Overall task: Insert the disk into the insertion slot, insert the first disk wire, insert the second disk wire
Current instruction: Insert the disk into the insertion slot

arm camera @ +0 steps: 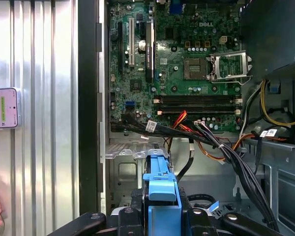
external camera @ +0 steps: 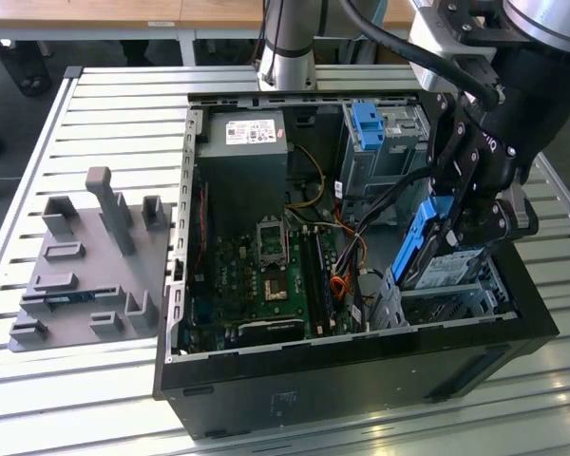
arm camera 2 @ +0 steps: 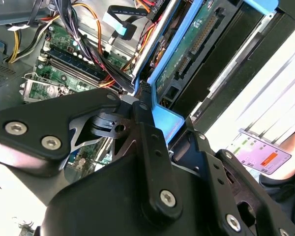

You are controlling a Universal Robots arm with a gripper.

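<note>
**Disk at Slot, Not Seated**

The disk [external camera: 435,255], framed by its blue carrier, is upright with its lower end inside the insertion slot [external camera: 451,302]. It is not seated. The slot lies at the exterior view's right of the open computer case [external camera: 361,366]. The gripper [external camera: 464,220] is closed on the disk. In the first wrist view its black fingers [arm camera: 135,216] clamp the carrier's sides. A wire bundle [arm camera: 221,147] runs between the slot and the motherboard [arm camera: 187,59].
</note>
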